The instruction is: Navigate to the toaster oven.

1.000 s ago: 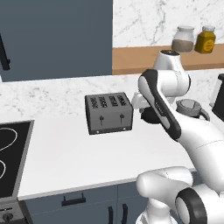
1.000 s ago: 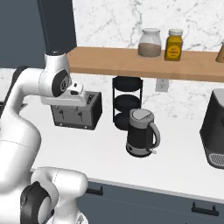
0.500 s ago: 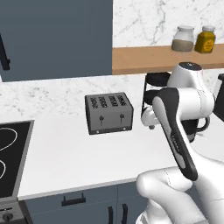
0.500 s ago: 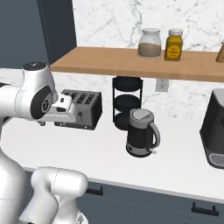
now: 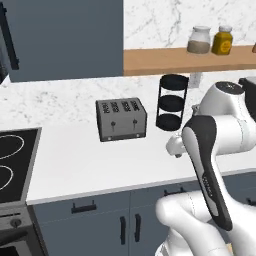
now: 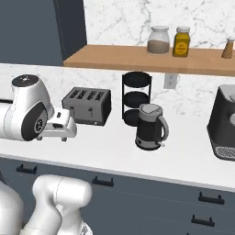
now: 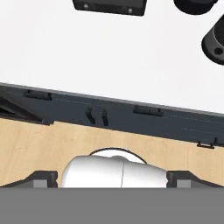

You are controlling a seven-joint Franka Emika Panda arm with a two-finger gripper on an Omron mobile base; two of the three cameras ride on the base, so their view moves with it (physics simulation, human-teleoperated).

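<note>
Fingers (image 7: 43, 178) spread wide, holding nothing, four-slot toaster (image 6: 87, 104) on the counter (image 6: 183, 158) ahead.

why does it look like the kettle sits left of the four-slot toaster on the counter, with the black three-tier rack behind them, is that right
Not quite. In the right base view the kettle sits right of the four-slot toaster, not left. The rest holds: both stand on the counter, with the black three-tier rack behind, between them.
</note>
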